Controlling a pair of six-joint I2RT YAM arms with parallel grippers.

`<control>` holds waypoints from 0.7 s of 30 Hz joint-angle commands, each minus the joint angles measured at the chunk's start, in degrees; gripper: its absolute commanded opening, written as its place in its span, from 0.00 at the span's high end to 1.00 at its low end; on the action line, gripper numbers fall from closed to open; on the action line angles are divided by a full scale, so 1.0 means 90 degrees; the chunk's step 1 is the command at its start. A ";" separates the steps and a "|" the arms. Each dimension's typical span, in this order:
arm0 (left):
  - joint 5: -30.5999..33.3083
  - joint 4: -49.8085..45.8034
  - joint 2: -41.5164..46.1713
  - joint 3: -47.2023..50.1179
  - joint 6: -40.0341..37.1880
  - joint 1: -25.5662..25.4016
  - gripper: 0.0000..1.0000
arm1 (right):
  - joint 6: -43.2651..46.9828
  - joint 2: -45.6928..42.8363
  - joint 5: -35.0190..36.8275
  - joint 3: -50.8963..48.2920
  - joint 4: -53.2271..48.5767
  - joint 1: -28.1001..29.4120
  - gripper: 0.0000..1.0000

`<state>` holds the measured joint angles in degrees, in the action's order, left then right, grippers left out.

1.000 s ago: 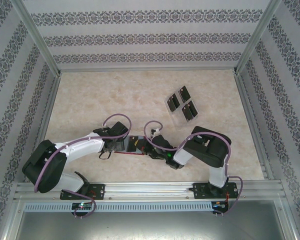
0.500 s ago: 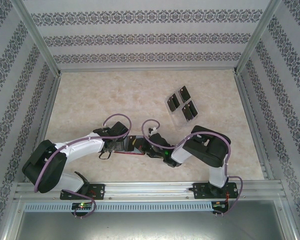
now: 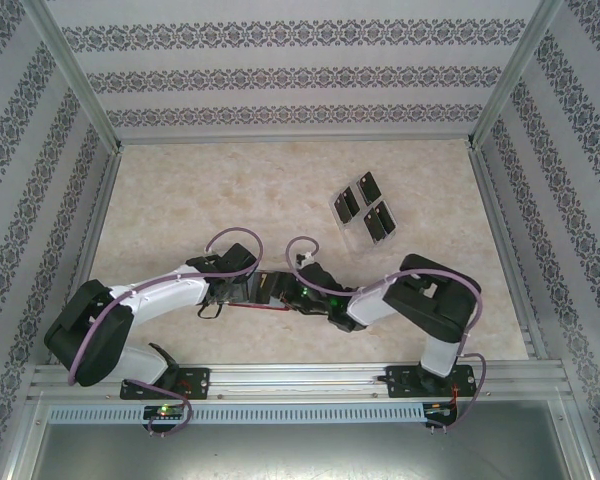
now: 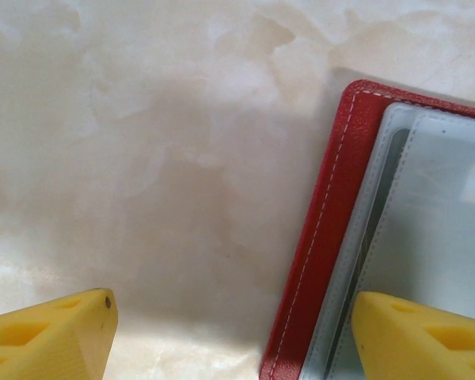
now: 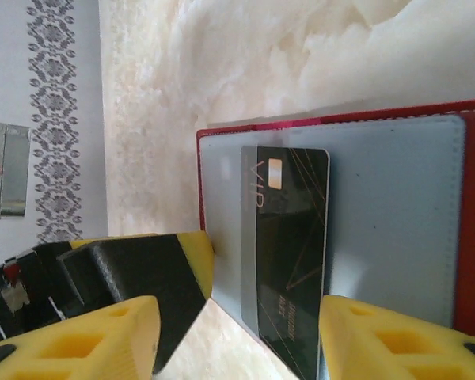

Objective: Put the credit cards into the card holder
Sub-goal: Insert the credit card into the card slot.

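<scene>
Where the two arms meet near the desk's (image 3: 200,200) front edge, the overhead view shows the left end effector (image 3: 238,290) facing the right end effector (image 3: 286,290). Spare credit cards (image 3: 365,210) stand in a clear rack (image 3: 352,238) at one o'clock, nearer the right arm.

Left wrist view: jaws wide, gripping nothing, one finger over the red card holder (image 4: 324,237) at three o'clock.

Right wrist view: jaws apart, released. A black card (image 5: 289,261), long axis twelve to six, lies between them on the holder, seemingly part-tucked into its grey pocket.
</scene>
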<state>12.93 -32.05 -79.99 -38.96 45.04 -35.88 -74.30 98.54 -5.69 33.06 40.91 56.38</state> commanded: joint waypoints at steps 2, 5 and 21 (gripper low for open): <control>-0.0195 -0.0604 0.0186 -0.0140 -0.0152 0.0058 0.21 | 0.0547 -0.0650 0.0007 0.0131 -0.1299 -0.0098 0.41; -0.0415 -0.0467 0.0393 -0.0207 -0.0290 0.0056 0.21 | 0.0787 -0.0999 0.0034 0.0194 -0.2081 -0.0221 0.50; -0.1082 0.0291 0.0019 -0.0846 -0.0485 -0.0356 0.22 | 0.1177 -0.0544 -0.0247 0.0430 -0.2370 -0.0374 1.00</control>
<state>4.36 -31.46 -78.15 -45.17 41.93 -37.95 -64.49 92.16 -7.22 36.36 18.24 53.08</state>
